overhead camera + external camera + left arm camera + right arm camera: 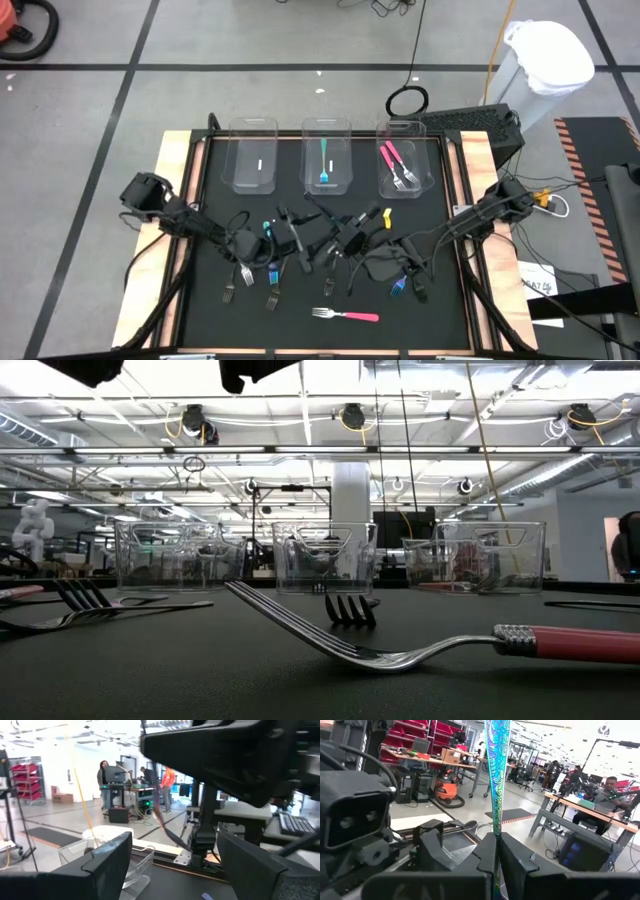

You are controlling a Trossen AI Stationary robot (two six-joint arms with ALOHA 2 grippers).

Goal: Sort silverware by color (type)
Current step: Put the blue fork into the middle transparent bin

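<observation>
Above the middle of the black mat my two grippers face each other. My right gripper [497,842] [340,240] is shut on a teal-blue patterned fork handle [497,775]. My left gripper [175,855] [305,238] stands open just beside it with nothing between its fingers. Loose silverware lies flat on the mat near the front: a pink-handled fork [345,315] [560,643], dark forks [235,285] and blue-handled ones [398,285]. A teal fork [325,165] lies in the middle bin and pink forks [398,165] in the right bin. My right gripper pinches the teal-blue handle [496,827] between its two fingers, which reach out level. The handle sticks out well past the fingers, clear of the mat. The fork's other end is hidden behind the fingers.
Three clear bins [252,160] [345,150] [425,165] stand in a row at the mat's far edge. The table has raised wooden side rails [175,200]. A white bin [548,60] and cables lie on the floor beyond; people work at desks in the room behind.
</observation>
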